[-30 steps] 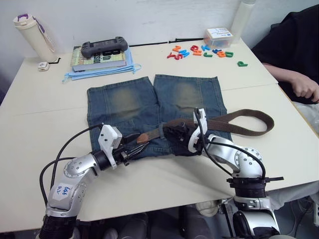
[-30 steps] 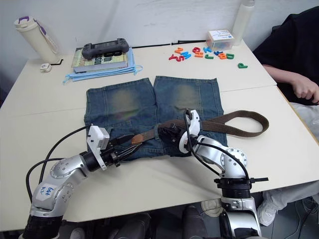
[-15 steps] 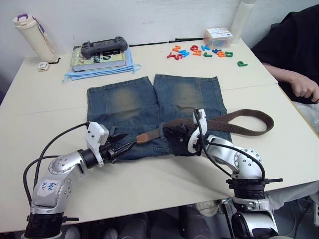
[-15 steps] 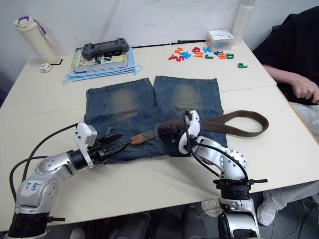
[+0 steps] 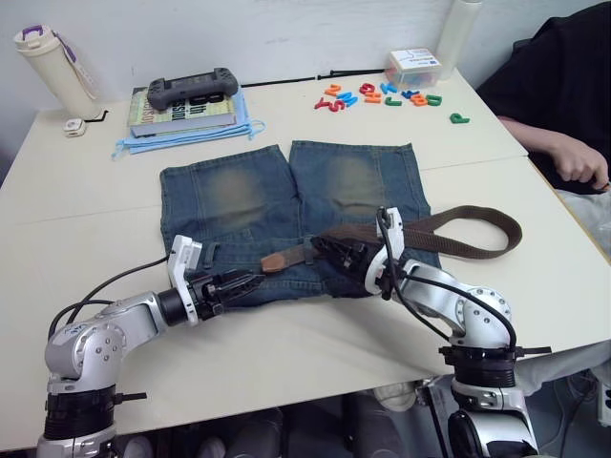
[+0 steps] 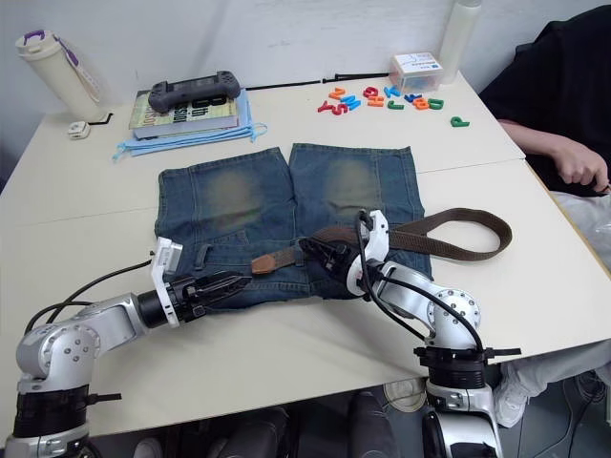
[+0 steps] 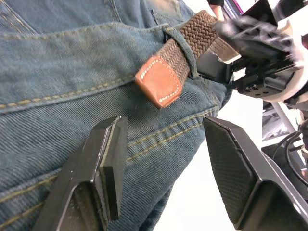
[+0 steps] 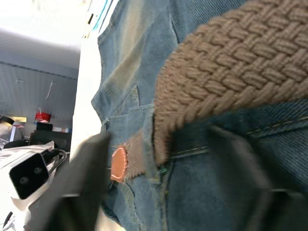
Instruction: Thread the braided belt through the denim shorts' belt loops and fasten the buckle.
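Observation:
The denim shorts (image 5: 286, 205) lie flat mid-table, waistband toward me. The braided belt (image 5: 458, 221) runs from its tan leather end (image 5: 275, 260) through one of the belt loops (image 7: 185, 48) and curls off to the right. My left gripper (image 5: 246, 281) rests low on the waistband just short of the tan end (image 7: 161, 82), open, with nothing between its fingers (image 7: 110, 159). At the waistband's middle, my right gripper (image 5: 336, 250) is open, straddling the woven strap (image 8: 231, 82). The buckle is hidden.
At the back left a book (image 5: 181, 107) carries a game controller (image 5: 191, 88) and lies on blue face masks. A lidded bottle (image 5: 48, 62) stands far left. Coloured letters (image 5: 382, 95) and a small box (image 5: 418, 65) sit at the back right. A seated person's hand (image 5: 573, 164) rests at the right edge.
My right gripper has spread its fingers and let go of the belt. My left gripper has drawn back a little from the tan end and dropped lower over the waistband.

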Motion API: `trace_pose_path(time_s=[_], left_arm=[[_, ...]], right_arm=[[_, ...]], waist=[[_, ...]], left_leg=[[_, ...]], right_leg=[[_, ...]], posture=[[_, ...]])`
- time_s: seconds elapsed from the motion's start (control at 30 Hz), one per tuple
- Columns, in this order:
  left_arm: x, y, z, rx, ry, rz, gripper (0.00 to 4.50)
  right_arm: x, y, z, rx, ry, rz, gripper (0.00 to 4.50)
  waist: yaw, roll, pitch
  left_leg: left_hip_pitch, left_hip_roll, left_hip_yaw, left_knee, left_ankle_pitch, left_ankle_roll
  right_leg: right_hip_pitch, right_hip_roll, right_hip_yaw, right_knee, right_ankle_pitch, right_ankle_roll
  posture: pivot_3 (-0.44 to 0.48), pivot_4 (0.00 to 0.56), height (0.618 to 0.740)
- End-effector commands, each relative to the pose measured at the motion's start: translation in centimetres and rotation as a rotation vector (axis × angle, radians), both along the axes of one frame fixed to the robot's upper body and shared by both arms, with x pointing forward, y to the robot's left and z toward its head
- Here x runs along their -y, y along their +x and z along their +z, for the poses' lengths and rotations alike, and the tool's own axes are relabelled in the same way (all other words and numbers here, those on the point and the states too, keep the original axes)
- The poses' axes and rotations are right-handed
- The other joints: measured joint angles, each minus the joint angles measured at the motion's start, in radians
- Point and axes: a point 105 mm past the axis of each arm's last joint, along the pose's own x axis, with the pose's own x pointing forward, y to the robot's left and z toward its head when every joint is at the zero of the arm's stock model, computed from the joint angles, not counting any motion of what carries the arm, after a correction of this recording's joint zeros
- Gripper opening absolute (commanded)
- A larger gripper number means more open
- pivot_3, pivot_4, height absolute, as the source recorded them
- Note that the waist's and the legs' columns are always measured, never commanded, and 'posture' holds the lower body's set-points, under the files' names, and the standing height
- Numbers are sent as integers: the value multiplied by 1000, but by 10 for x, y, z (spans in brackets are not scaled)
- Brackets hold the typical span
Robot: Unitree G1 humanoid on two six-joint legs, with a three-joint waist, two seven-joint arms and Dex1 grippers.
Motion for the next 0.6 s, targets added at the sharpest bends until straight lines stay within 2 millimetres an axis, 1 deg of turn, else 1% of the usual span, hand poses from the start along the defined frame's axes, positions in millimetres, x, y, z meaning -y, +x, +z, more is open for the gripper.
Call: trace_pose_path(time_s=[0.03,0.1,0.23,0.27,0.33,0.47,0.53,0.6], left_arm=[[4,6,5,-1,-34,22,2791],[5,10,3,-15,-33,42,2791],[6,15,2,-53,-77,69,2791],[7,15,3,-63,-90,63,2791],[12,13,2,-83,-105,44,2791],[19,12,5,-105,-149,22,2791],[21,12,8,-107,-168,16,2791],[22,14,9,-109,-180,20,2791]], right_arm=[[12,-11,8,41,-23,-14,4386],[18,-19,11,70,-66,-3,4386],[23,-34,22,157,-147,43,4386],[23,-38,24,195,-199,63,4386],[21,-45,33,284,-278,98,4386],[13,-57,54,451,-331,151,4386],[11,-62,56,526,-418,188,4386],[10,-65,51,582,-520,216,4386]], waist=[[4,-1,0],[6,-1,0],[7,-1,0],[6,-1,0],[6,-1,0],[9,-1,0],[19,-1,0],[24,-2,-1]], left_leg=[[0,0,0,1,0,0],[-1,-1,0,1,0,0],[-1,0,0,1,0,0],[-1,0,1,1,0,0],[-1,0,1,1,0,0],[-1,0,1,2,0,0],[-1,0,1,3,0,0],[-2,0,1,4,0,0]], right_leg=[[0,0,0,0,0,0],[0,0,0,0,0,0],[0,0,0,-1,0,0],[-1,0,0,-2,0,0],[-1,0,0,-2,0,0],[0,0,0,-2,0,0],[-1,0,0,-2,0,0],[0,0,0,-2,0,0]], posture=[[0,150,731],[0,150,731],[0,150,731],[0,150,731],[0,150,731],[0,150,731],[0,150,731],[0,150,731]])
